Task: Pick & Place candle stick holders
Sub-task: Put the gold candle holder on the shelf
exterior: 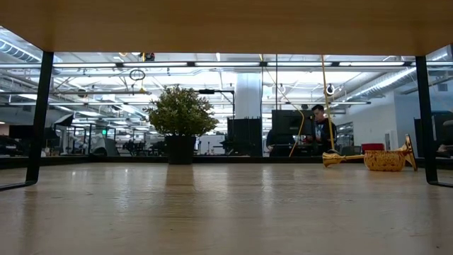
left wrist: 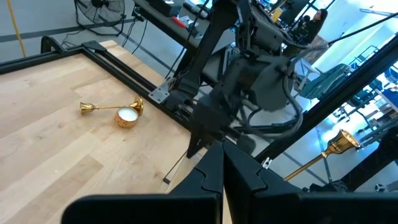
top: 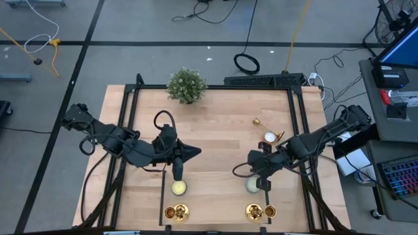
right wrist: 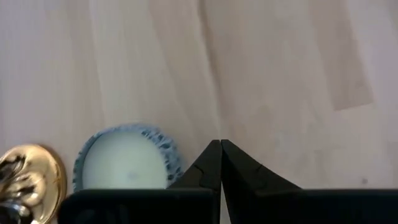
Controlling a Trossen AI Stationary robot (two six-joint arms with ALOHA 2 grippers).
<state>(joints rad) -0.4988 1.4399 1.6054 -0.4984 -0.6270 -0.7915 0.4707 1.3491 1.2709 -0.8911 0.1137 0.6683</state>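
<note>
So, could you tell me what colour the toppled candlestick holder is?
Shiny gold candlestick holder, clearest in the left wrist view.

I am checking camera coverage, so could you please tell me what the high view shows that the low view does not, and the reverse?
Only the high view shows both arms, with the left gripper and right gripper shut and empty, the upright candle stick holders at the table's near edge, and two round candles. Only the low view shows the room behind and a person there. Both share the potted plant and the toppled holder lying on the table.
</note>
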